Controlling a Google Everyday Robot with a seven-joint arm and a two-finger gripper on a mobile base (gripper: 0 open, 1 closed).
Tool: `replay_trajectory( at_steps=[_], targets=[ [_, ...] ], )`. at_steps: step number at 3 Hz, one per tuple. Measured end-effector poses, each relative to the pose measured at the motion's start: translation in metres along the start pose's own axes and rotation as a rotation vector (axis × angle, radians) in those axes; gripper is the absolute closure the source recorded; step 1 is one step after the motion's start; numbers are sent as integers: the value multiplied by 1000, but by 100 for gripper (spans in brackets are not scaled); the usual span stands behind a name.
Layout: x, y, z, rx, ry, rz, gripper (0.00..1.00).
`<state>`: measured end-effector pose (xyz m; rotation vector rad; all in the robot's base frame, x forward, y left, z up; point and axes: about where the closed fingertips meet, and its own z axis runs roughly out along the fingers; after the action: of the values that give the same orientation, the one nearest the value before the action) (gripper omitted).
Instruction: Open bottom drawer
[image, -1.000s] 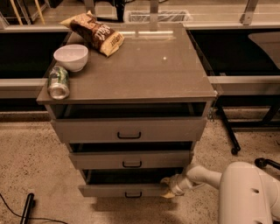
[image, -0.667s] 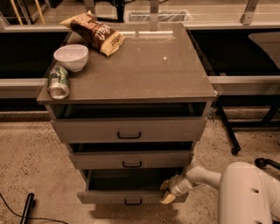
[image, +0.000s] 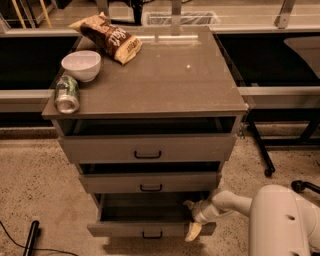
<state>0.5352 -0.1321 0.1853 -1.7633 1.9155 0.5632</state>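
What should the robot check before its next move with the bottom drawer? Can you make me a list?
1. Right drawer: the gripper is at the bottom drawer, the lowest of three: ok.
2. Drawer state: partly pulled out, dark inside showing: ok.
3. Grip spot: the gripper is at the front's right end, not at the handle; the drawer might pull crooked: not ok.
4. Firm hold: the gripper is open: not ok.
5. Path: the black stick on the floor lies well left of the drawer: ok.
6. Can: on its side at the cabinet top's front left corner and may roll: not ok.
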Motion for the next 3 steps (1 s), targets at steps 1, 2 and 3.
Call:
replay_trajectory(
  at_steps=[1,2,3],
  targets=[
    [0,1,1,-5,0,0,0],
    [-3,25,8,-45,24,-12,6],
    [-9,64,12,-95,53,-34,24]
  ],
)
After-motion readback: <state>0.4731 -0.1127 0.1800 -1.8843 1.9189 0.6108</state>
